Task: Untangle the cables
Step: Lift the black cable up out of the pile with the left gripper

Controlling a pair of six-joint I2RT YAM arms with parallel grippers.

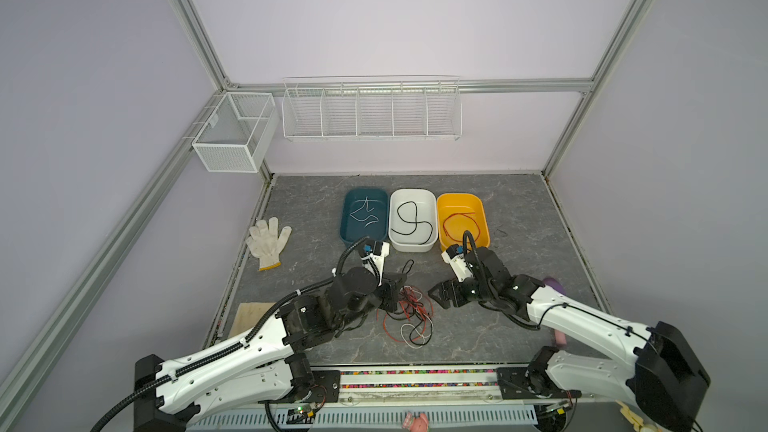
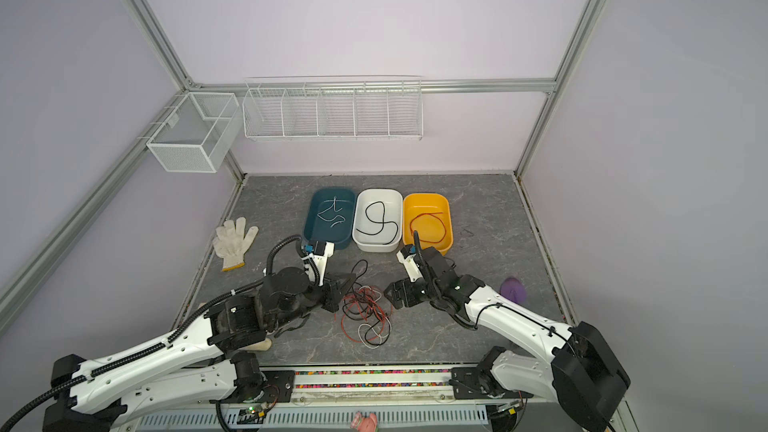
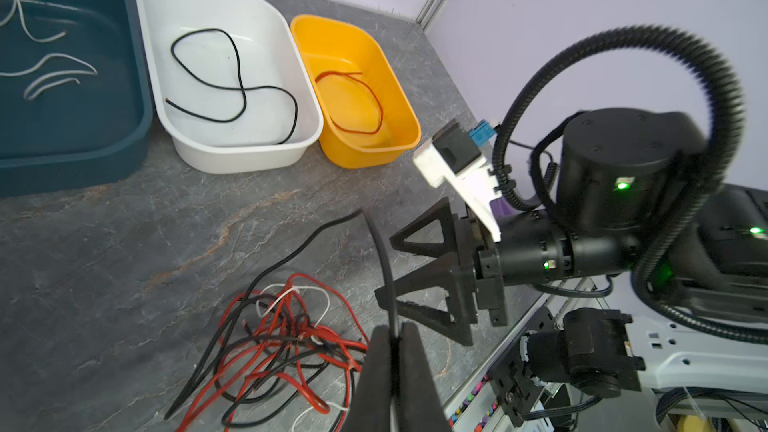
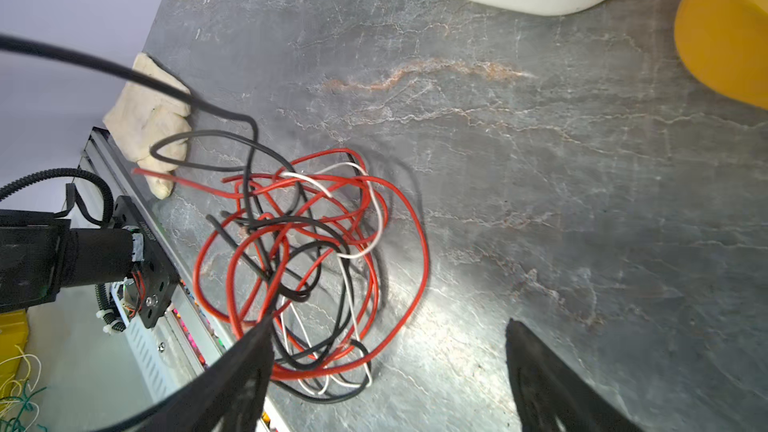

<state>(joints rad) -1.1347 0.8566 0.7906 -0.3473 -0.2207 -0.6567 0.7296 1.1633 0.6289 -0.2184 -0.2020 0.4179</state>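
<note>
Left wrist view: the left gripper (image 3: 395, 340) has its jaws pressed together on one black cable (image 3: 388, 284), which arcs up out of the pinch and then runs down toward the heap. Just beside it lies the tangle of cables (image 3: 282, 338), red, black and white strands in a loose knot on the grey marbled table (image 3: 124, 222), near the front edge. Across the heap the right gripper (image 3: 386, 268) hovers, jaws spread wide and closed on nothing. Farther back stand three tubs side by side: a teal bin (image 1: 353, 240) with white strands, a white bin (image 1: 411, 246) with one black strand, and a yellow bin (image 1: 482, 205) with a red one. A work glove (image 1: 268, 241) lies off to the left.
</note>
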